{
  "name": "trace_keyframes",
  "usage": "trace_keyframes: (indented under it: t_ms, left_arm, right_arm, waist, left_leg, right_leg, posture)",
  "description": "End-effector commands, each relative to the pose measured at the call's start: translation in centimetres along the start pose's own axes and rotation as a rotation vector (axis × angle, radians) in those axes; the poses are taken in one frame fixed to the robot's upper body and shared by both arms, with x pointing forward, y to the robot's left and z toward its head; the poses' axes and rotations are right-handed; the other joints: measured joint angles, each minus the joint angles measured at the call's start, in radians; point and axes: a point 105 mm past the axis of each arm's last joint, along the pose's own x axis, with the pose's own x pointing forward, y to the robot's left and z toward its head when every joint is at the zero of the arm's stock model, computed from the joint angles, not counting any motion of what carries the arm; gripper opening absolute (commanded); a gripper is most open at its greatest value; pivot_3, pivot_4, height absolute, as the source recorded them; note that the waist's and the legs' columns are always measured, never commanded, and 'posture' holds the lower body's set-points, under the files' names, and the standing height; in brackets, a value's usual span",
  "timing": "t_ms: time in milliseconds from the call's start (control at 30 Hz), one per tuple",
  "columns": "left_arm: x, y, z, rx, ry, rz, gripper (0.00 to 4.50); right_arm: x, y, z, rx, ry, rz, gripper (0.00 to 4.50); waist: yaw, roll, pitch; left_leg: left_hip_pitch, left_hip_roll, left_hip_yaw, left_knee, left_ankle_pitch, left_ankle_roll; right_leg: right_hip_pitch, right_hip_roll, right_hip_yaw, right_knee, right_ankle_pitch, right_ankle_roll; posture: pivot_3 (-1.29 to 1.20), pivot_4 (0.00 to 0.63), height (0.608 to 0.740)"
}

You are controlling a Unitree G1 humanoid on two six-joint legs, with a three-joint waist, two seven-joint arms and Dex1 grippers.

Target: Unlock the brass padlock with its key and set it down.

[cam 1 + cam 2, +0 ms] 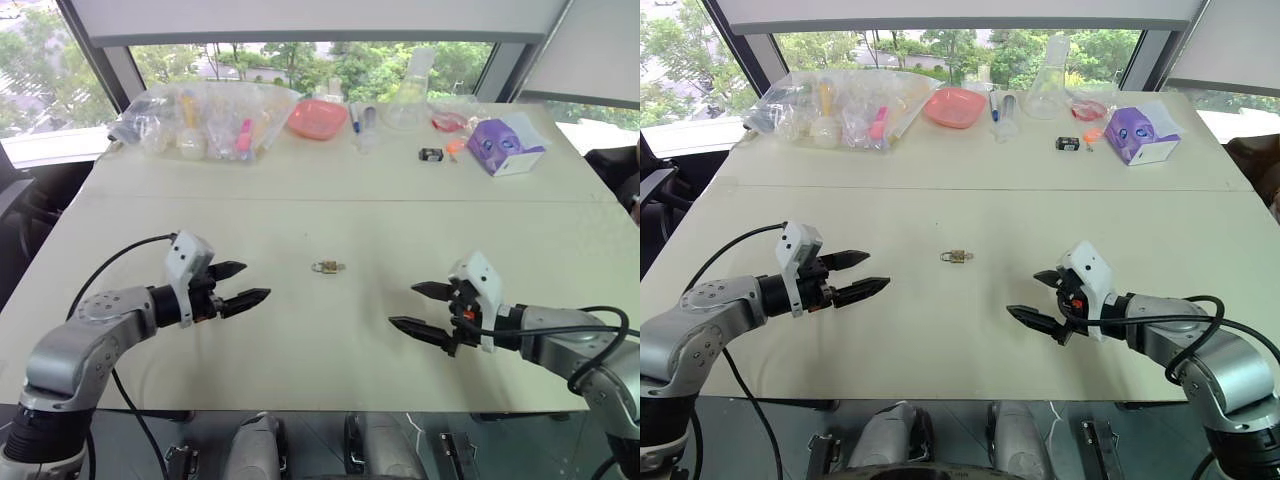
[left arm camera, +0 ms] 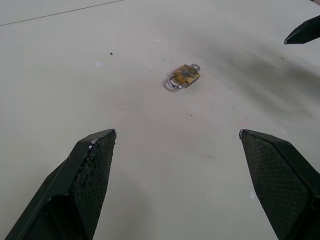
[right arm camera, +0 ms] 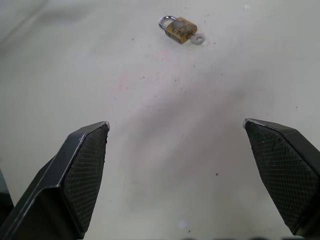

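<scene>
The brass padlock [image 1: 326, 267] lies flat on the pale table, midway between my two arms. It is a tiny brass block with a silvery shackle, and its key [image 3: 199, 38] sticks out of the end opposite the shackle. My left gripper [image 1: 243, 283] hovers open to the left of the padlock [image 2: 183, 77], well apart from it. Off to the right, my right gripper [image 1: 418, 308] is open too, its fingers [image 3: 80, 170] spread wide with nothing between them. Both grippers point inward towards the padlock [image 3: 179, 29].
Along the table's far edge lie clear plastic bags [image 1: 200, 118], a pink bowl [image 1: 317, 118], a glass flask [image 1: 410, 95], a purple-and-white box [image 1: 507, 146] and a small black gadget [image 1: 431, 154]. Bare tabletop [image 1: 330, 330] surrounds the padlock.
</scene>
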Motion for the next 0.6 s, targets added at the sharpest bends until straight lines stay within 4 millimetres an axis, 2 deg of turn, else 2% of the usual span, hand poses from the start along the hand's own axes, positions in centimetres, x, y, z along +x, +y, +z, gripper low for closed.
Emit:
trace_keyframes:
  t_ms: [33, 600]
  left_arm:
    - [-0.2, 0.16, 1.67, 0.057, -0.057, 0.014, 4.12]
    - [0.09, 0.24, 1.64, 0.053, -0.048, -0.011, 4.12]
  right_arm:
    - [0.0, 0.04, 0.88, -0.035, -0.035, -0.005, 4.44]
    - [0.16, 0.15, 0.89, -0.043, -0.043, -0.006, 4.44]
  waist:
    - [0.0, 0.0, 0.0]
    - [0.0, 0.0, 0.0]
  left_leg:
    - [0.0, 0.0, 0.0, 0.0, 0.0, 0.0]
    - [0.0, 0.0, 0.0, 0.0, 0.0, 0.0]
  right_leg:
    - [0.0, 0.0, 0.0, 0.0, 0.0, 0.0]
    - [0.0, 0.0, 0.0, 0.0, 0.001, 0.001]
  posture:
    - [0.0, 0.15, 0.739]
    - [0.0, 0.15, 0.739]
